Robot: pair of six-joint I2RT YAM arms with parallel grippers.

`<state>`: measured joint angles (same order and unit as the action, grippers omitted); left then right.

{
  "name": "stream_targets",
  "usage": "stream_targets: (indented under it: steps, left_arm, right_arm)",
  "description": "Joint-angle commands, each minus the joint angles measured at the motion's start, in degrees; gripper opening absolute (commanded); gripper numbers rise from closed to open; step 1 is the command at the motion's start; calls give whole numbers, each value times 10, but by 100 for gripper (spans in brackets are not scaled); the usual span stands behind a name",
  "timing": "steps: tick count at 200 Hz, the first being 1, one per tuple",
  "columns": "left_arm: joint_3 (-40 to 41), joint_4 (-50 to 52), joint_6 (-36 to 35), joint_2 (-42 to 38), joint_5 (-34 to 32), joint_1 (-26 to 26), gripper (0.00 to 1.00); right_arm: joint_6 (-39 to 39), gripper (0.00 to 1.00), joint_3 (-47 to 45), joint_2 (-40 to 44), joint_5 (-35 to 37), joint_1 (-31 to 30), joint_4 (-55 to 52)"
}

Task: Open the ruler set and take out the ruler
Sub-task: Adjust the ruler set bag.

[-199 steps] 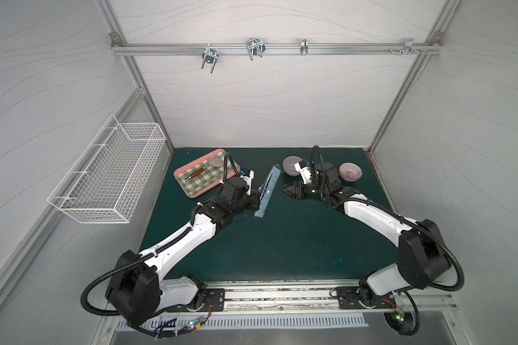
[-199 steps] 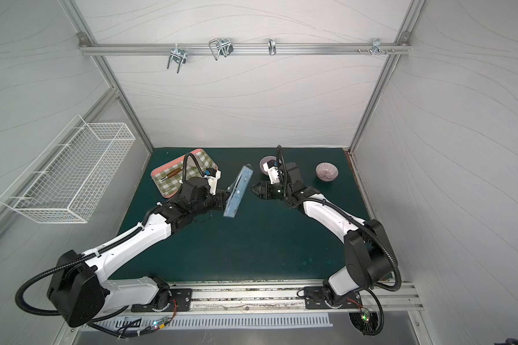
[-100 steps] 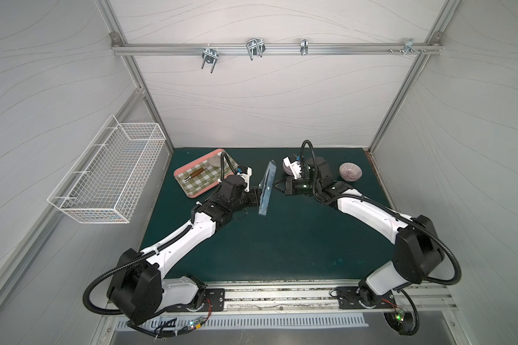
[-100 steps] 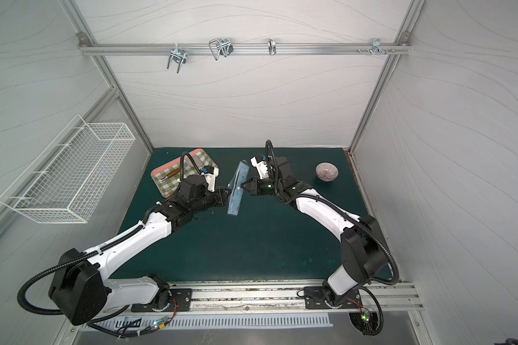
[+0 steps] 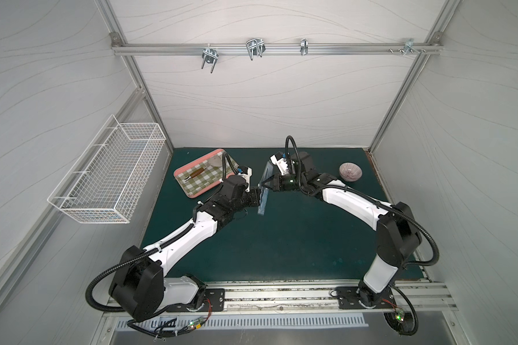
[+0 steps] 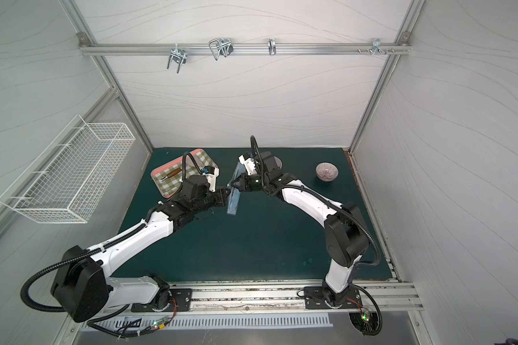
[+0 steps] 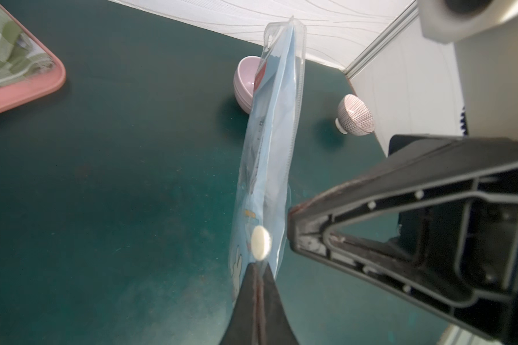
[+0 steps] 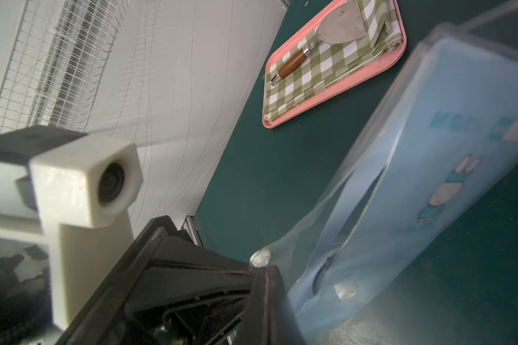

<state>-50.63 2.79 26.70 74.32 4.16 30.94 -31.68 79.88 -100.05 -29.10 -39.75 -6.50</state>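
Since a second ago my right gripper (image 8: 263,270) has swung in from the 3 o'clock side and clamped onto the clear flap of the ruler set (image 5: 263,191), which now stands more edge-on. Nearest me, both arms rise from the rail at 6 o'clock, elbows bowed outward, forearms converging just past the centre of the mat (image 5: 281,239) toward 12. There the left gripper (image 7: 257,267) pinches the sleeve's other edge beside a white snap (image 7: 260,246), so the package hangs clear of the mat between both claws. I judge the opening barely begun: no ruler is out. Beyond, the tray (image 7: 27,97) sits at 11 o'clock and the striped bowl (image 5: 350,172) at 1.
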Motion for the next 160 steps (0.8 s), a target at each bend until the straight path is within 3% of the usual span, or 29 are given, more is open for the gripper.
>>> stream_targets:
  steps: [1,49,160]
  left_arm:
    - [-18,-19,-26,3,-37,13,0]
    - [-21,-18,-36,1,-48,18,0]
    - [-21,-18,-43,-6,-57,19,0]
  right_arm:
    - [13,0,30,-16,26,-8,-65]
    - [44,0,59,-36,76,-11,-146]
    - [75,0,65,-38,149,-5,-208]
